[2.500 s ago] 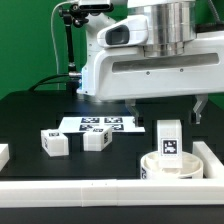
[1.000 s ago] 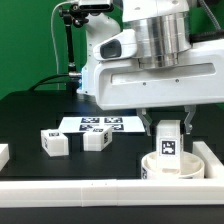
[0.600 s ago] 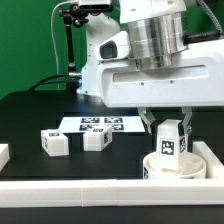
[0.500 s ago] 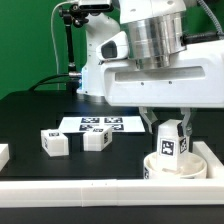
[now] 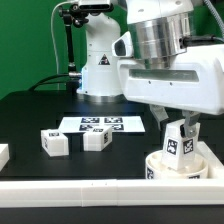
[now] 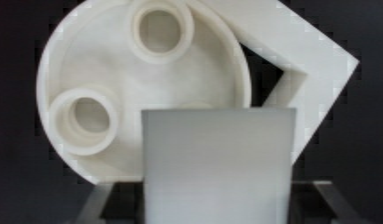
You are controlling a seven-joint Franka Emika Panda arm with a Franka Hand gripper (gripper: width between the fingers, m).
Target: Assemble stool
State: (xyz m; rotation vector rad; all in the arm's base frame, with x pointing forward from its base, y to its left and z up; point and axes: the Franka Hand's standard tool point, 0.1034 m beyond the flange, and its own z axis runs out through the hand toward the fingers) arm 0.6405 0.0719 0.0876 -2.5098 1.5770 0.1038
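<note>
Leg (image 5: 180,145) shifted, axis now tilted | jaws grip it | over seat (image 5: 158,168)

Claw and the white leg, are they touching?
Touching. In the wrist view the claw squeezes the leg from both sides, with no gap showing.

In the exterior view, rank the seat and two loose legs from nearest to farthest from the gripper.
1. Seat, directly under the gripper.
2. Nearer loose leg, before the marker board.
3. Outer loose leg, at the exterior view's left.
</note>
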